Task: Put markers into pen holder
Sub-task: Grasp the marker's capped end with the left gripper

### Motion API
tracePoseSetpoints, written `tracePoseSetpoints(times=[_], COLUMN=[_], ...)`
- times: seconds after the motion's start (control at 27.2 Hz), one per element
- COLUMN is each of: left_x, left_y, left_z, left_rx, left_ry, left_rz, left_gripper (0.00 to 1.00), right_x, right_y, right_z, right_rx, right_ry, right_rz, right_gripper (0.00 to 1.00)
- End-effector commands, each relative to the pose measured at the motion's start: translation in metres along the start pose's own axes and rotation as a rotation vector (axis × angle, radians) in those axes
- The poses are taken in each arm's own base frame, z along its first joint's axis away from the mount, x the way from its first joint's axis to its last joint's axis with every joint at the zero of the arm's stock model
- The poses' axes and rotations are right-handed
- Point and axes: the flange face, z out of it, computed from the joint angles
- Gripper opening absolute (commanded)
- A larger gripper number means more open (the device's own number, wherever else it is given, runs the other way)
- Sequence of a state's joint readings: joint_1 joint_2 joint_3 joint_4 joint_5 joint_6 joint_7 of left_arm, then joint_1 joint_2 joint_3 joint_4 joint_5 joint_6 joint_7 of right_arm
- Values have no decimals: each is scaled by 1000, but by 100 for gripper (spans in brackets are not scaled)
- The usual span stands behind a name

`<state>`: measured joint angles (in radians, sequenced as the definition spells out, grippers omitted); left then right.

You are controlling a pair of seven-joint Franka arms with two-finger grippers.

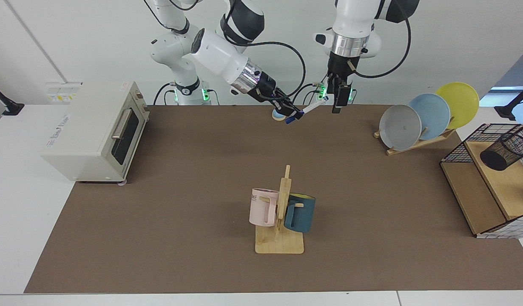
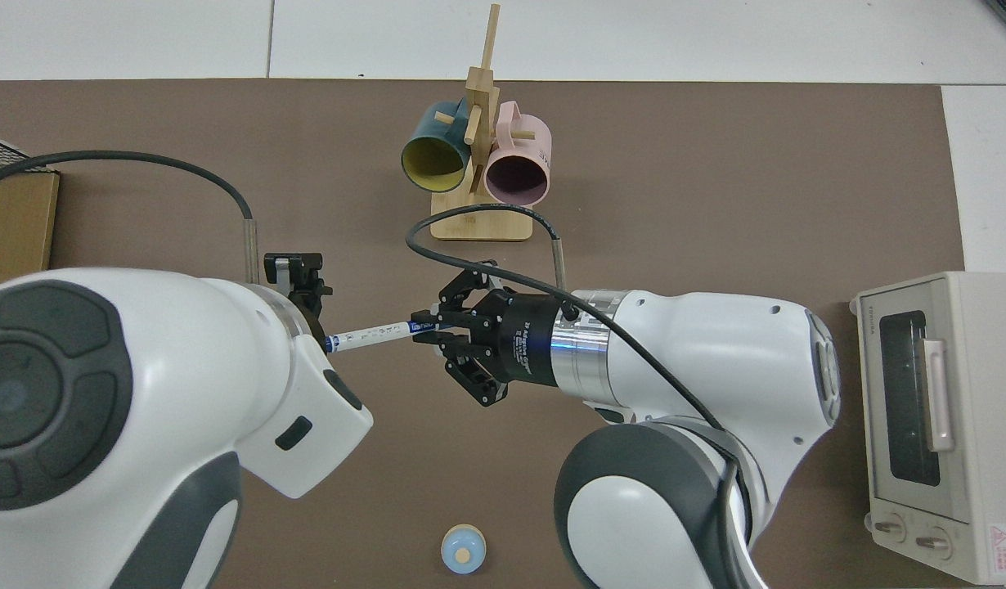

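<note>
As the tabletop runs from its near edge to its far edge:

Mug rack (image 1: pixel 282 242): pale wood on a flat base, near the middle; a pink mug (image 1: pixel 261 212) and a teal mug (image 1: pixel 302 214) hang on its pegs.
Pen holder (image 1: pixel 506 151): black wire-mesh cup with a rimmed round mouth, tilted on a wooden board of the wire shelf (image 1: pixel 470 191) at the short edge on the left arm's side, well apart from both hands.
Marker (image 2: pixel 372 334): slim white barrel, raised above the far edge.
Right hand (image 2: pixel 421 327): clamped narrow on the marker's dark end; the blue tail end points at the left hand.
Left hand (image 1: pixel 339 106): hanging straight down just beside the tail end; wide or narrow, cannot tell.
</note>
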<state>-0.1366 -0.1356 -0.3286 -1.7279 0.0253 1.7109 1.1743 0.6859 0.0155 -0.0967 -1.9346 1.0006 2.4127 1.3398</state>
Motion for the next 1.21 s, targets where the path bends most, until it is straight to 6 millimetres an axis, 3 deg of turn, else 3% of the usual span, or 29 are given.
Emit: tracePoseSetpoints(times=[0.0,0.18,0.44,0.51,0.66,0.7,0.84,1.14,1.18], left_x=[4,7,16,22,25,25,33,30,28], left_y=[2,2,1,2,1,0,2,2,1], left_z=[-4,-1,7,6,2,2,0,4,4], left_rx=[3,4,-9,-3,19,24,48,38,38], left_ry=[-28,-16,25,29,26,23,-3,-5,-5], left_rz=[-4,0,5,11,28,34,61,55,52], left_gripper=[93,82,51,39,3,0,0,0,0], right_x=[-1,-1,-1,-1,0,0,-1,0,-1], right_y=[-5,-5,-5,-4,-4,-4,-4,-4,-4], right_z=[2,2,2,3,2,2,2,2,2], right_rx=[23,22,20,19,19,19,18,16,17], right_ry=[-8,-9,-9,-7,-7,-7,-8,-9,-10], right_rz=[27,26,26,25,26,28,26,37,45], right_gripper=[0,0,0,0,0,0,0,0,31])
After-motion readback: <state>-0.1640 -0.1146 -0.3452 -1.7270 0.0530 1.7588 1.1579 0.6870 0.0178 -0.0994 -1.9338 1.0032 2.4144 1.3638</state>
